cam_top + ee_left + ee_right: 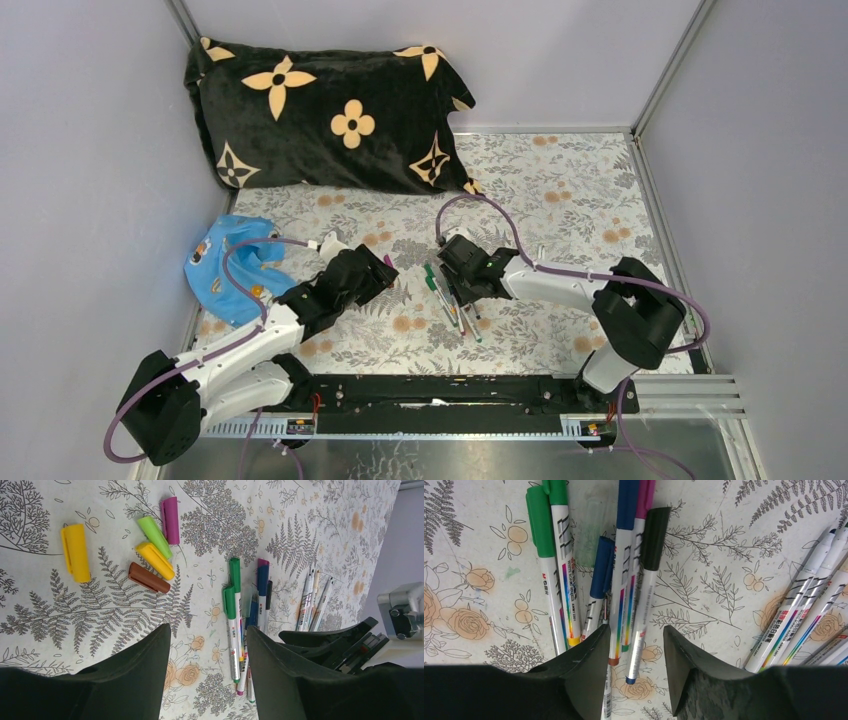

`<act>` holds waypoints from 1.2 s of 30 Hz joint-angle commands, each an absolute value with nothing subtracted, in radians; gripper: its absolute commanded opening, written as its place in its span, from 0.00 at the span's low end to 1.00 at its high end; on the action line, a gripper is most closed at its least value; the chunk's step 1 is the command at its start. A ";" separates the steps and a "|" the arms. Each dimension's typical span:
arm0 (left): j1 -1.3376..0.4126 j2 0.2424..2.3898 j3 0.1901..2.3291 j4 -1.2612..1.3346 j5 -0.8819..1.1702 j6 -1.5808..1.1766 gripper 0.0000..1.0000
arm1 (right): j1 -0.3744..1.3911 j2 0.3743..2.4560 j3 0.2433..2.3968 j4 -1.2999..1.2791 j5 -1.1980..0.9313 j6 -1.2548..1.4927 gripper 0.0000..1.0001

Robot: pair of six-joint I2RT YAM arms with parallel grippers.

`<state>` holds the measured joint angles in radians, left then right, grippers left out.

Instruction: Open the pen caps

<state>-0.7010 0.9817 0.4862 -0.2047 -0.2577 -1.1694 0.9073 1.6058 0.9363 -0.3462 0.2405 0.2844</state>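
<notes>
Several capped pens [452,298] lie bunched on the floral cloth. In the right wrist view they show green [540,522], blue [601,567] and black [654,537] caps. My right gripper [636,640] is open low over them, with the black-capped pen's barrel [640,630] between its fingers, not gripped. Uncapped pens [814,595] lie to its right. In the left wrist view loose caps lie apart: yellow [75,552], green [154,536], purple [170,513], orange-yellow [155,560], brown [148,577]. My left gripper [207,645] is open and empty beside the pens [235,625].
A black pillow with tan flowers [330,115] lies at the back left. A blue cloth [230,265] lies at the left edge beside my left arm. Grey walls close in the floral table [570,190] on three sides.
</notes>
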 commanded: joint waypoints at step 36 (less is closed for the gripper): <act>-0.713 0.989 0.457 -0.138 -0.279 -1.190 0.64 | 0.919 1.667 0.986 -0.307 0.254 0.281 0.45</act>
